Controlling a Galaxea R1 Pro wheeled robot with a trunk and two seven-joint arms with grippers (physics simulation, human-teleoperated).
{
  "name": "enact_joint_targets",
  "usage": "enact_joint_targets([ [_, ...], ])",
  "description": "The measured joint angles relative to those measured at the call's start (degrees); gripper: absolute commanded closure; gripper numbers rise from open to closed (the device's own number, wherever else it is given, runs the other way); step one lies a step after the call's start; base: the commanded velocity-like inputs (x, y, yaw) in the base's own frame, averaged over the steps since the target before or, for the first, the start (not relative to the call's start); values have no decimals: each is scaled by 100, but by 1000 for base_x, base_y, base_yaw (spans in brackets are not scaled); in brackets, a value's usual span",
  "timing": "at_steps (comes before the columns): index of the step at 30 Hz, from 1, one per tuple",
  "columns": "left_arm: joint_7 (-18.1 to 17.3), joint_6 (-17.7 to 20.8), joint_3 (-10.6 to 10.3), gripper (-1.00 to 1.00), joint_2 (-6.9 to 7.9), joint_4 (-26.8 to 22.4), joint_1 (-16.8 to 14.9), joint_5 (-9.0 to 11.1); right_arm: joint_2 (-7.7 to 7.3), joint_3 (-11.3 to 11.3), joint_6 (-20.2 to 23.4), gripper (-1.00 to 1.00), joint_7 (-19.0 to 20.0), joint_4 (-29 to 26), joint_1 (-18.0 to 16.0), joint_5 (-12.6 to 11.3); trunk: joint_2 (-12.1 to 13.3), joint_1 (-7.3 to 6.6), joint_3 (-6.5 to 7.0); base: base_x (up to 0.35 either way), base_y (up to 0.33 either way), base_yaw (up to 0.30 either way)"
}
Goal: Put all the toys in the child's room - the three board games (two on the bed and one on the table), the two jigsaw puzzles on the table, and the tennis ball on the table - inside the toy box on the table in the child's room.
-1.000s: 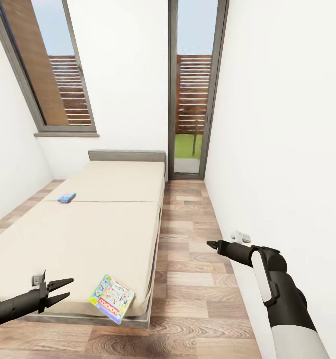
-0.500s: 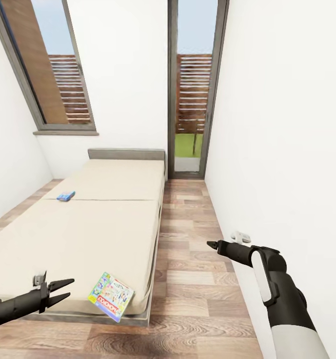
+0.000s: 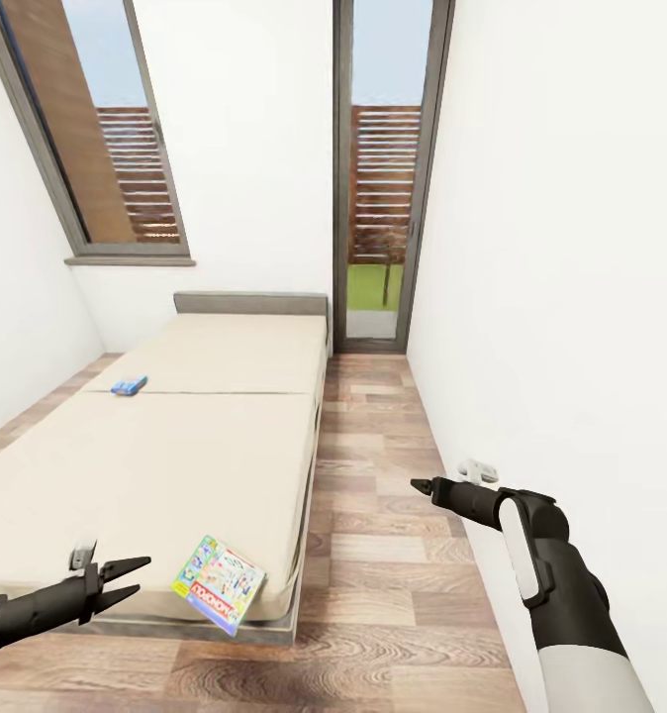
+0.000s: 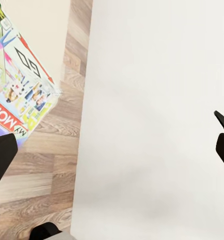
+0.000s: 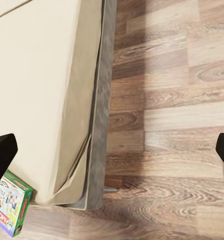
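Head view is looking down a narrow white-walled room with a wood-plank floor (image 3: 373,555), brown-grey and grainy. A long low bed (image 3: 175,446) is taking up the left side, with a smooth cream cover and a flat grey headboard (image 3: 250,303) at the far end. Two tall dark-framed windows (image 3: 381,168) are showing slatted wood fencing and a bit of grass outside.

The Monopoly box (image 3: 220,583) is sitting at the bed's near right corner, thin and flat, green-edged with a busy white cartoon face and a red banner, poking out a little over the edge. The blue game (image 3: 129,385) is lying flat on the far left side of the bed, small, with yellow print, well apart from the first one.

The left gripper (image 3: 128,580) is hovering just left of the Monopoly box, black pointed fingers spread apart, nothing between them. The right gripper (image 3: 420,485) is hanging over the floor near the right wall, well apart from the bed; the wrist view is showing its fingers (image 5: 3,152) wide apart, holding nothing.

Right wrist view is also catching the bed's grey frame and the cover's folded corner.
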Motion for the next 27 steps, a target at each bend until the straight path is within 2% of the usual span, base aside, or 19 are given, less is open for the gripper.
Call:
enact_joint_targets([
  [27,95,-9,-1,-100,-23,0,0,5,0,5,0,-100,1,0,0,9,-1083,593,-485,0,0,0],
])
